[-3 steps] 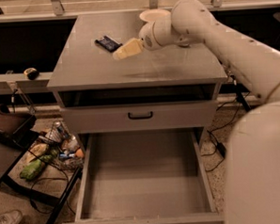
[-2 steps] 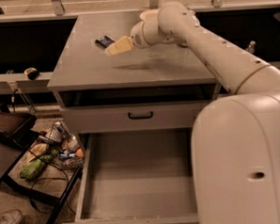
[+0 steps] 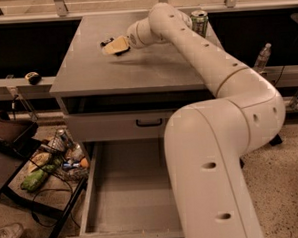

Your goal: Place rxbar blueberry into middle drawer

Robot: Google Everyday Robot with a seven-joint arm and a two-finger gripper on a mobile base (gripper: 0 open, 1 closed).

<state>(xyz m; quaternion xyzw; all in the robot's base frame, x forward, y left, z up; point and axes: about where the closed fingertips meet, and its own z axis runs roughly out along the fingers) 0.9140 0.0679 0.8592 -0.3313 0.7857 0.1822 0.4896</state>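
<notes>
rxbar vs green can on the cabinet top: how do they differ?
Pose: the rxbar blueberry lies flat; the green can stands upright.
Look: the bar is dark and low, the can green and taller.
Access: the gripper sits over the bar at the back left of the cabinet top, hiding most of it; the can stands apart at the back right.
Shared: both rest on the cabinet top, neither in the middle drawer.

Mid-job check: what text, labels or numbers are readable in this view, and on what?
Nothing can be read anywhere in this view.
rxbar blueberry: print unreadable, wrapper mostly hidden by the gripper at the back of the cabinet top.
green can: markings too blurred to read.
clear bottle, far right: label unreadable.
middle drawer: no markings visible.
</notes>
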